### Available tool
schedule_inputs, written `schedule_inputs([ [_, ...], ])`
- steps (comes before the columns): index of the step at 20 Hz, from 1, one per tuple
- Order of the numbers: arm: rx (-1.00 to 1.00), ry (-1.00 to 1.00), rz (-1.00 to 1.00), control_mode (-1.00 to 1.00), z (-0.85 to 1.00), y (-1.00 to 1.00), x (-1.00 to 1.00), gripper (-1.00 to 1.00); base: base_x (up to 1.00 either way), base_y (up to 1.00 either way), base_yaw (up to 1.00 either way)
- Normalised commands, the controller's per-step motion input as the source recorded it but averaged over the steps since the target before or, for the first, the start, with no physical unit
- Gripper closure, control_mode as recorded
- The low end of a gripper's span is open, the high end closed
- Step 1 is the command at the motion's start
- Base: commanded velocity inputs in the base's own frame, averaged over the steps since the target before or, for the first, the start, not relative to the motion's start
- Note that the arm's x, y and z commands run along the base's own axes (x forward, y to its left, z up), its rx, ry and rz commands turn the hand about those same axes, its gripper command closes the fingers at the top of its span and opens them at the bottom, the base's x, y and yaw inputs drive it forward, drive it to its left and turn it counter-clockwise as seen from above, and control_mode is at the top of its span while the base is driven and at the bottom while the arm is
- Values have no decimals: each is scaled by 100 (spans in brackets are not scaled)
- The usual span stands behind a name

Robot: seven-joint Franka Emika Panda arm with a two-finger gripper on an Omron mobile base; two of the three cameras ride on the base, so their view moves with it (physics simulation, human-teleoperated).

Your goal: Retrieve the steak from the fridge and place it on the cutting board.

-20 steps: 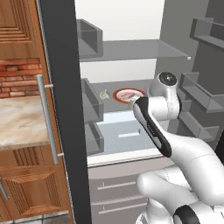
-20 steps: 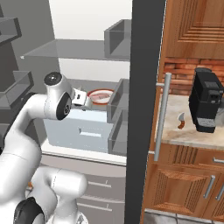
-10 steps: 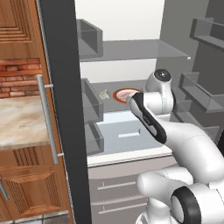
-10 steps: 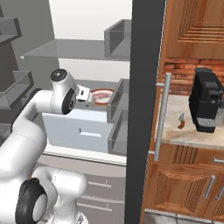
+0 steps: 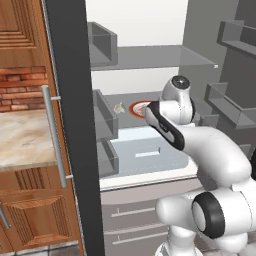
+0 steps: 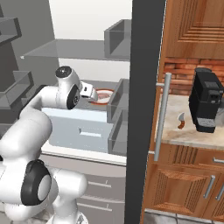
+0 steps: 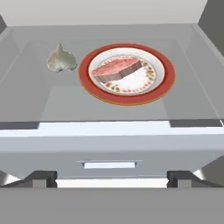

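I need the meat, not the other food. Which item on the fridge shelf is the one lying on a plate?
The steak, a pinkish slab on the red-rimmed plate. The pale lump sits bare on the shelf beside it.

Arm bent, reaching forward; hand (image 7: pixel 112 179) level, fingertips (image 7: pixel 41 178) spread wide apart, holding nothing.

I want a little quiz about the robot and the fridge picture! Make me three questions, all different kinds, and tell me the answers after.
1. True or false: the steak lies on a red-rimmed plate.
2. In the hand view, what sits beside the plate on the fridge shelf? A) a garlic bulb B) a banana C) a cup
3. Fill in: the gripper is ____ and touches nothing yet.

Key: 1 true. 2 A. 3 open.
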Motion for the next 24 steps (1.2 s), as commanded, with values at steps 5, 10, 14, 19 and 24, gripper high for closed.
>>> schedule_inputs([
  [5, 0, 0, 0, -100, 0, 0, 46, -100, 0, 0, 0],
  [10, 0, 0, 0, -100, -5, 0, 40, -100, 0, 0, 0],
  [14, 0, 0, 0, -100, -15, 0, 31, -100, 0, 0, 0],
  [19, 0, 0, 0, -100, -24, 0, 28, -100, 0, 0, 0],
  [24, 0, 0, 0, -100, -23, 0, 29, -100, 0, 0, 0],
])
